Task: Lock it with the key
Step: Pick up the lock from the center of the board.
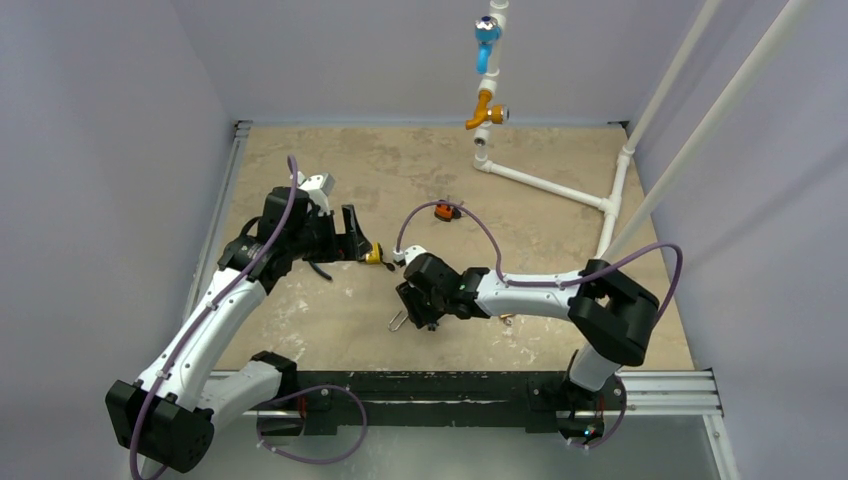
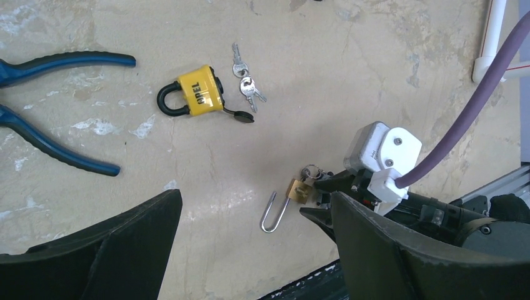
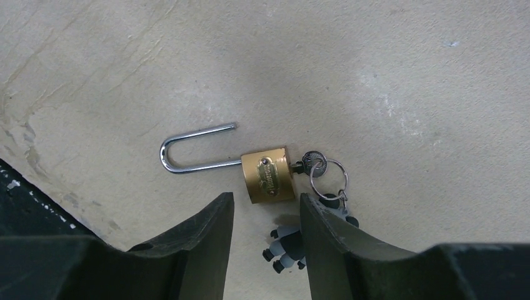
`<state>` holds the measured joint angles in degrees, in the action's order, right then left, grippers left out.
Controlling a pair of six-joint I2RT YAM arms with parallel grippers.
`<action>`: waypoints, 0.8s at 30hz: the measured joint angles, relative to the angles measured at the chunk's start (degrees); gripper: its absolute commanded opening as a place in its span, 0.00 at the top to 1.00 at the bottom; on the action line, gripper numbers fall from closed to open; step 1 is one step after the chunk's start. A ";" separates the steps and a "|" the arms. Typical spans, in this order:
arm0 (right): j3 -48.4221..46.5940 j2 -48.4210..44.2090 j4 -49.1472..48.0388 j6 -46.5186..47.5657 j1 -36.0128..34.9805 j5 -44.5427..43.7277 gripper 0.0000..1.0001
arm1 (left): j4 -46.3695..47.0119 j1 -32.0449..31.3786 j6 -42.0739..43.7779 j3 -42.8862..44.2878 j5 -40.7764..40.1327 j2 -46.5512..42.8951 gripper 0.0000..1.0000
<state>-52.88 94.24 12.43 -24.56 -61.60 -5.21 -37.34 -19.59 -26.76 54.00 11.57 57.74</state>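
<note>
A brass padlock (image 3: 269, 176) lies on the table with its long steel shackle (image 3: 187, 164) swung open. A key (image 3: 307, 161) sits in its keyhole, with a ring and a small grey figure (image 3: 284, 247) attached. My right gripper (image 3: 265, 204) is open, close above the table, its fingertips either side of the lock's near edge and not gripping it. The lock also shows in the left wrist view (image 2: 298, 190) and, as its shackle, in the top view (image 1: 398, 320). My left gripper (image 2: 255, 197) is open and empty, held higher, to the left of the right gripper (image 1: 415, 308).
A yellow padlock (image 2: 199, 92) with loose keys (image 2: 245, 80) lies beside blue-handled pliers (image 2: 56, 106). A small orange object (image 1: 445, 211) lies mid-table. White pipes (image 1: 545, 185) with a blue valve (image 1: 487, 35) and an orange valve (image 1: 485, 113) stand at the back right.
</note>
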 measured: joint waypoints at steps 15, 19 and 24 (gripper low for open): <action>-1.22 4.07 -2.69 0.22 -1.38 -3.02 0.89 | -0.04 0.00 0.02 0.00 -0.07 0.00 0.12; -1.33 4.07 -2.71 -0.31 -1.40 -3.04 1.00 | -0.04 0.00 0.02 0.00 -0.02 0.00 0.15; -0.63 2.67 -2.62 -2.32 -1.40 -3.17 1.00 | -0.02 0.00 0.81 0.00 1.51 0.15 0.18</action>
<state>-53.52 96.90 9.80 -26.87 -63.00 -8.38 -37.36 -19.59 -25.96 54.00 13.08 57.89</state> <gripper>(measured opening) 0.222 0.829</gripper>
